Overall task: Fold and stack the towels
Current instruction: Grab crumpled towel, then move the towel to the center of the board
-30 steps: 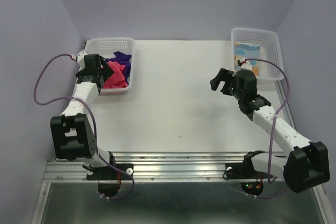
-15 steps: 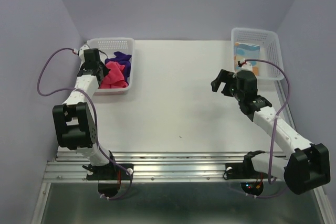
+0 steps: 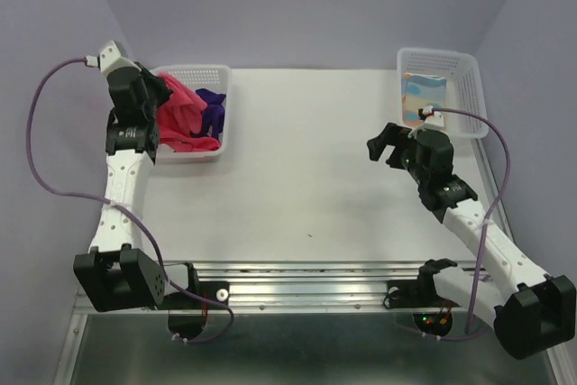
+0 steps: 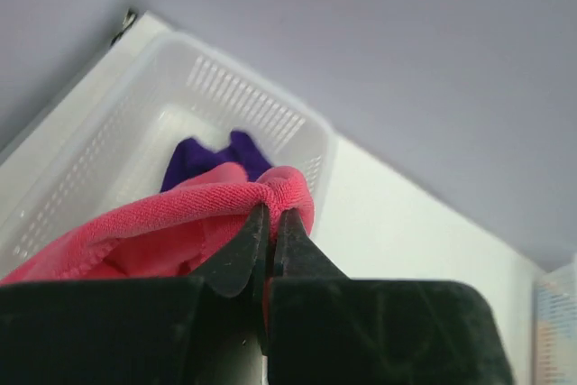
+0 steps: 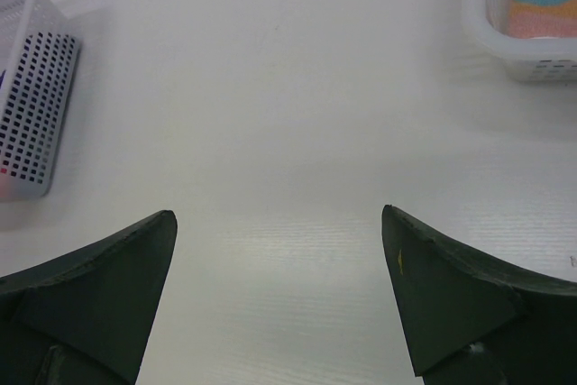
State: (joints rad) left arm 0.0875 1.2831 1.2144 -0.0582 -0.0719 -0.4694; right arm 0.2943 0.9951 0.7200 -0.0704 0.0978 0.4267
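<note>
- Pink towel point(image 4: 162, 223) is pinched in the left fingers point(image 4: 257, 241), raised over the left basket point(image 3: 194, 70); nothing lies folded on the surface point(image 3: 306, 160) yet.
- Purple towel point(image 3: 212, 104) lies in that basket; the blue-orange towel point(image 3: 424, 95) lies in the right basket point(image 3: 473, 87).
- Right fingers point(image 3: 386, 143) gape wide, holding nothing.
- Count: three towels, two baskets, two sets of fingers.
</note>
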